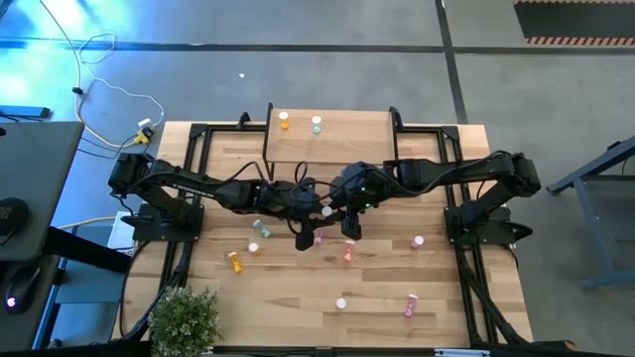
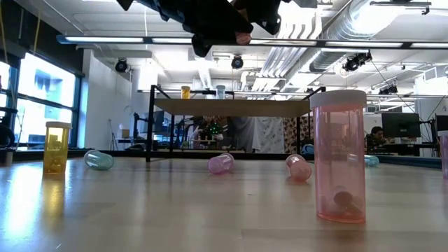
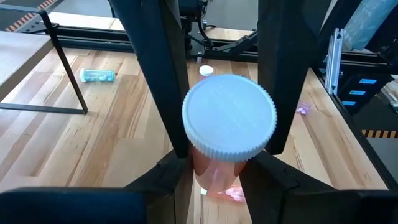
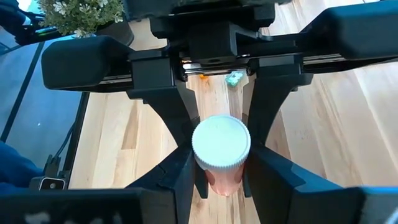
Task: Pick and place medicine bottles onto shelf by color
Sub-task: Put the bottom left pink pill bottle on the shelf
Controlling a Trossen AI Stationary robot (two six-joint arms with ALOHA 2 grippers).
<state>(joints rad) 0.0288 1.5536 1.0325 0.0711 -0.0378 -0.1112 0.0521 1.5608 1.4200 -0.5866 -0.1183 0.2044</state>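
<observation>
A salmon-red bottle (image 3: 217, 177) with a white cap (image 3: 229, 115) is held upright in the air between both grippers above the table's middle (image 1: 327, 210). It also shows in the low view (image 2: 243, 36). My left gripper (image 3: 217, 180) and my right gripper (image 4: 222, 180) meet at it from opposite sides, both shut on it. The shelf (image 1: 342, 149) stands behind them at the far edge. An orange bottle (image 1: 285, 121) and a pale green bottle (image 1: 317, 124) stand on it. Several more bottles lie or stand on the tabletop. My left gripper pinches the bottle's body just below the cap (image 3: 204, 173) between its two fingers, slanting down from the table's left. The bottle is upright, cap up, clear of the table. My right gripper pinches the same bottle's body below the cap (image 4: 214, 177) between its two fingers, slanting down from the table's right.
Pink bottles (image 1: 319, 236) (image 1: 348, 253) (image 1: 418, 241) (image 1: 410, 305), green ones (image 1: 264, 228) (image 1: 254, 248) and an orange one (image 1: 235, 261) are scattered over the near half. A pink bottle with a white cap (image 1: 341, 303) stands near the front. A plant (image 1: 184, 317) stands at the near left corner.
</observation>
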